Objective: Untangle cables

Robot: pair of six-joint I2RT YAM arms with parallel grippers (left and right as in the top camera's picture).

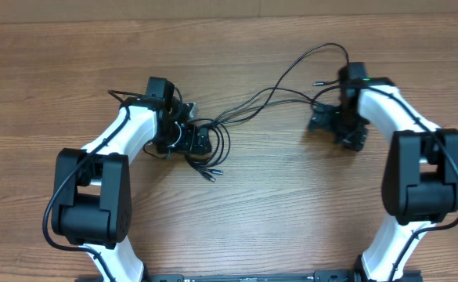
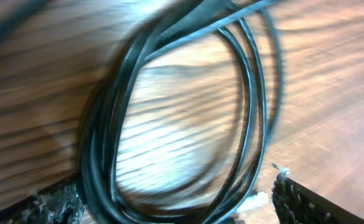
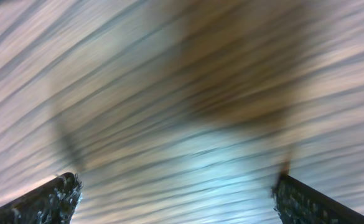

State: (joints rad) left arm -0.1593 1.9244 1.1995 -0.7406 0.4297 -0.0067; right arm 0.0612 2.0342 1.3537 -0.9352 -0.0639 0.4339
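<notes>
Left gripper jaws wide, straddling the coiled cables lying loose on the wooden table; right gripper farther off, equally wide over blurred wood, holding nothing; risk: a closing left pinch grabs several loops together and drags the tangle tighter

Cables on table, coil beside left arm, strands stretching toward right arm

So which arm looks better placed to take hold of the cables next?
Likely left: the left gripper is open right over the coiled cables, loops lying between its jaws. The right gripper is open too, but sees only blurred table.
</notes>
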